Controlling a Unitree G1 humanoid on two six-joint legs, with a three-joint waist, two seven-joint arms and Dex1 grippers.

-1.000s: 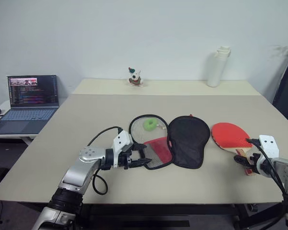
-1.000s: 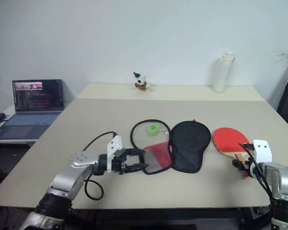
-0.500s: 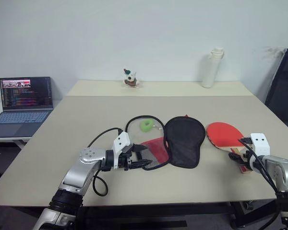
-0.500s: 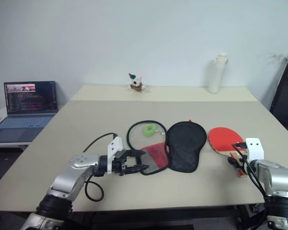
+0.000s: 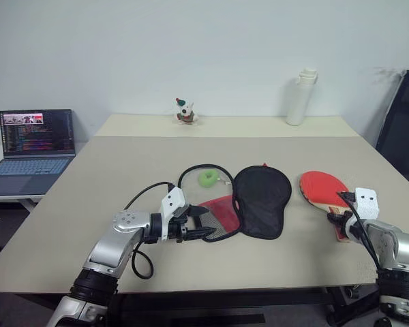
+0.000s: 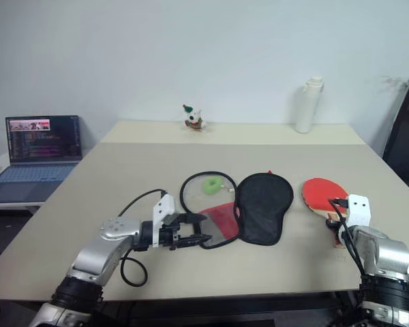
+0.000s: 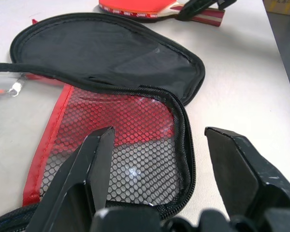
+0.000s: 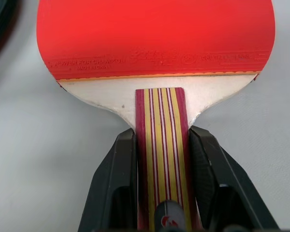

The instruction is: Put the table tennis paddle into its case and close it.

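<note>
I'm seeing the table tennis paddle lying flat on the table at my right side, red face up, its striped handle pointing back toward me. The right gripper is sitting right on that handle: in the right wrist view both black fingers are pressing against the handle's two edges, pinching it between them, with the blade reaching out beyond the fingertips. To the paddle's left, apart from it, the case is lying unzipped and spread open, its black half nearer the paddle and its red mesh half beyond. The left gripper is hovering at the mesh half's zipper rim, fingers spread wide and gripping nothing. A small green ring is resting inside the rim of the mesh half. Farther back I'm seeing a white bottle, a small figurine, and a laptop off to the left.
</note>
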